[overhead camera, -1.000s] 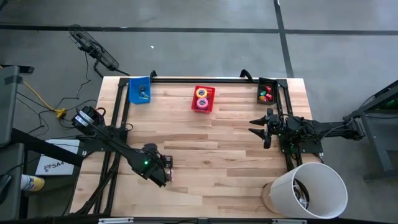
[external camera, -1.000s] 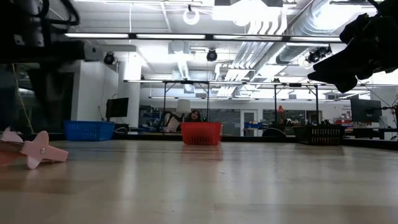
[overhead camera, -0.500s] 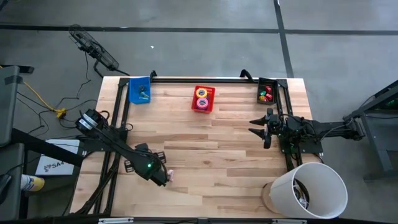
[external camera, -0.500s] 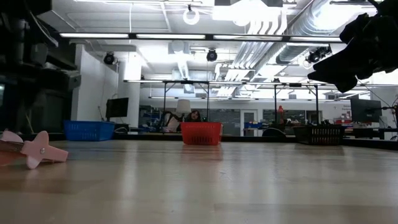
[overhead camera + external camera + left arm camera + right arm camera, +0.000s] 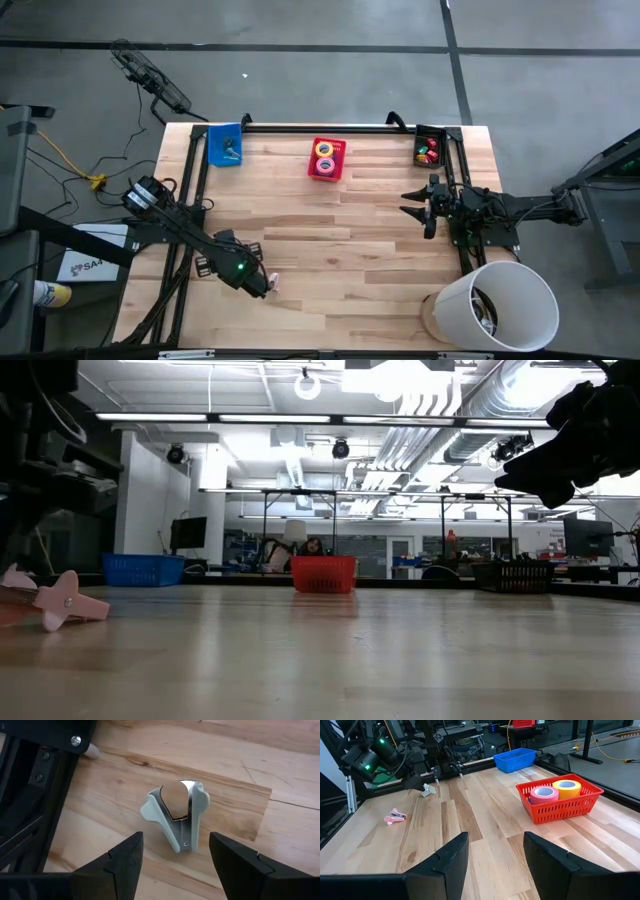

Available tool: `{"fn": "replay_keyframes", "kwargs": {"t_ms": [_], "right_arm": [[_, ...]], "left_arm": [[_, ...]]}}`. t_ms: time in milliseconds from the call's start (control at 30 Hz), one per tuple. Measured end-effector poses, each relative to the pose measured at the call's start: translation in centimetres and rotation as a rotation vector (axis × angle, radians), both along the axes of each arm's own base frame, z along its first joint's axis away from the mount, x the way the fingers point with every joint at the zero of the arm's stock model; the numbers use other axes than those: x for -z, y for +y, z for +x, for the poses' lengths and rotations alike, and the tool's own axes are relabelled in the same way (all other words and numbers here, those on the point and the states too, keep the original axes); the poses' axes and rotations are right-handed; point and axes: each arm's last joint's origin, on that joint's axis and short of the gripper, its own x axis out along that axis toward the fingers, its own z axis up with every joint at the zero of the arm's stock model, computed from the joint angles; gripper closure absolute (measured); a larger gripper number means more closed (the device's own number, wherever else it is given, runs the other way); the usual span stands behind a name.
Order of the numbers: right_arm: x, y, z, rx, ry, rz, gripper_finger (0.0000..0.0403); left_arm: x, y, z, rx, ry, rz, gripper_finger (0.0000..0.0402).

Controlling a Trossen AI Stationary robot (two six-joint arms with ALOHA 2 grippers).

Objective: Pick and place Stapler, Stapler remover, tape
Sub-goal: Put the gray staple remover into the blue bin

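A pale grey stapler remover (image 5: 175, 817) with metal jaws lies flat on its side on the wooden table. My left gripper (image 5: 172, 870) hangs open just above it, pointing steeply down, one finger on either side and touching nothing. In the high view this gripper (image 5: 258, 284) is near the table's near left corner and hides the remover. A small pink hinged tool (image 5: 272, 286) lies beside it; stapler or remover, I cannot tell. A yellow tape roll (image 5: 566, 786) and a pink tape roll (image 5: 544, 794) lie in a red basket (image 5: 314, 160). My right gripper (image 5: 495, 865) waits open above the table's right side.
A blue basket (image 5: 214, 150) at the far left holds something dark. A black bin (image 5: 420, 138) at the far right holds small red, green and yellow pieces. A white bucket (image 5: 505, 300) stands off the near right corner. The table's middle is bare wood.
My left gripper has rolled about its wrist and tipped further down over the stapler remover, staying open. The remover and the pink tool have not moved.
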Motion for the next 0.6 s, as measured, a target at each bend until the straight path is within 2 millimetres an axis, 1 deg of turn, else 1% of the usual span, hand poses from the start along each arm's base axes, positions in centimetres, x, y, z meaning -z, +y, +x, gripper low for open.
{"fn": "replay_keyframes", "kwargs": {"t_ms": [233,600], "right_arm": [[0.0,0.0,0.0,0.001,0.0,0.0,0.0221],[0.0,0.0,0.0,0.0,0.0,0.0,0.0222]], "left_arm": [[0.4,0.0,0.0,-0.003,0.024,0.014,0.0181],[2.7,-0.4,0.7,-0.005,0.064,0.04,0.0181]]}}
